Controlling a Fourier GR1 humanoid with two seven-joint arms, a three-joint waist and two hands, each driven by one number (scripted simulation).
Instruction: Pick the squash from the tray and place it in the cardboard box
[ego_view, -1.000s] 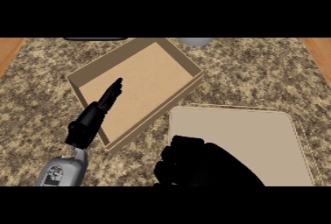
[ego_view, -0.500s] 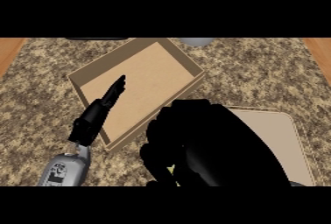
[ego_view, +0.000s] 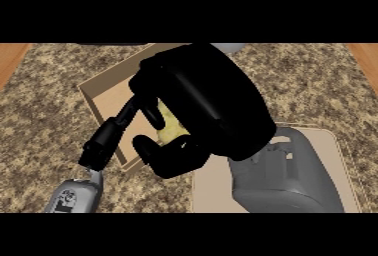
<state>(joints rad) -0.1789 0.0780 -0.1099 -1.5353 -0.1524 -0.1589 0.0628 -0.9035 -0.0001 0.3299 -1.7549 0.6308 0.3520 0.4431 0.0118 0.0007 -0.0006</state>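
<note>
- right hand (ego_view: 203, 100) fills the middle of the head view, black, seen from the back, held over the box (ego_view: 103, 97).
- its fingers and thumb are curled round the squash (ego_view: 171, 126); only a yellow patch of the squash shows in the gap between them.
- squash sits above the box's right part, clear of the tray (ego_view: 334, 165); whether it touches the box floor cannot be told.
- right forearm (ego_view: 284, 177), grey, runs from the lower edge up across the tray and hides most of it.
- left hand (ego_view: 111, 137) lies over the box's lower left part, fingers straight and together, pointing up and right toward the right hand.
- left forearm (ego_view: 74, 197) enters at the lower left, grey.
- box is tan and open-topped, set at an angle on the counter (ego_view: 44, 140); the right hand covers its right side.
- tray is pale beige with rounded corners, just right of the box.
- counter is speckled brown stone.
</note>
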